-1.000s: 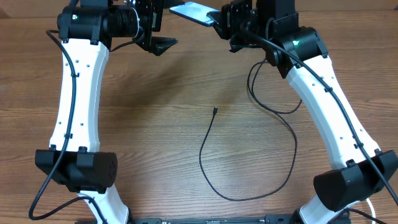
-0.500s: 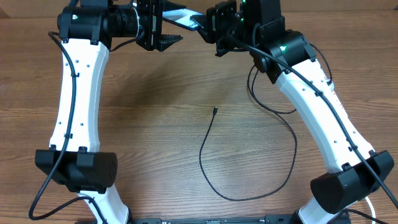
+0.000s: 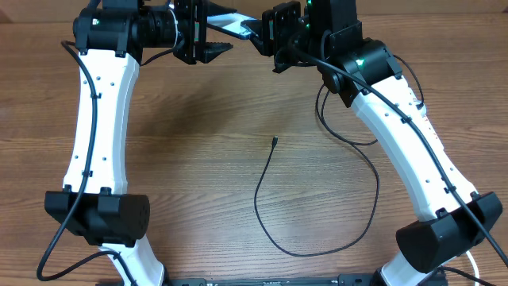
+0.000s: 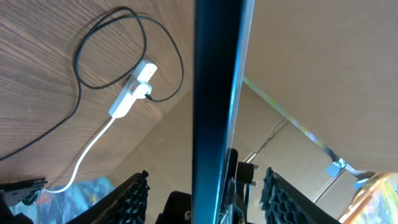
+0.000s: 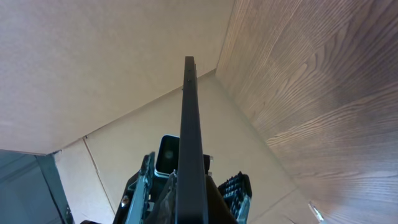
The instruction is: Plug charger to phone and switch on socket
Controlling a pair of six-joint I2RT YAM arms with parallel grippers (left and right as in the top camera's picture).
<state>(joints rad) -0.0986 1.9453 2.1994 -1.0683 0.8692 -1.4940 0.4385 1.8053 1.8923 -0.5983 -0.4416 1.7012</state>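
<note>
Where the phone (image 3: 235, 17) is sitting: it is hanging at the far side of the table (image 3: 190, 159), with its lit pale-blue screen showing from overhead and only its thin dark edge facing each wrist camera.
State of the right gripper (image 5: 194, 180): it is clamping tight on one end of the phone, with the fingers pressing on its two faces.
State of the left gripper (image 4: 206, 179): its fingers are standing apart on either side of the phone's other end, with a gap showing on each side, and are gripping nothing.
Lie of the cable (image 3: 317, 253): it is lying slack in a wide loop on the wood, and its tip (image 3: 274, 141) is resting free mid-table, well apart from the phone.
Place of the power strip (image 4: 124, 102): it is lying flat on the table, with a black plug (image 4: 148, 93) sitting in it and a white cord (image 4: 87, 158) trailing away; I cannot tell whether its switches are on.
</note>
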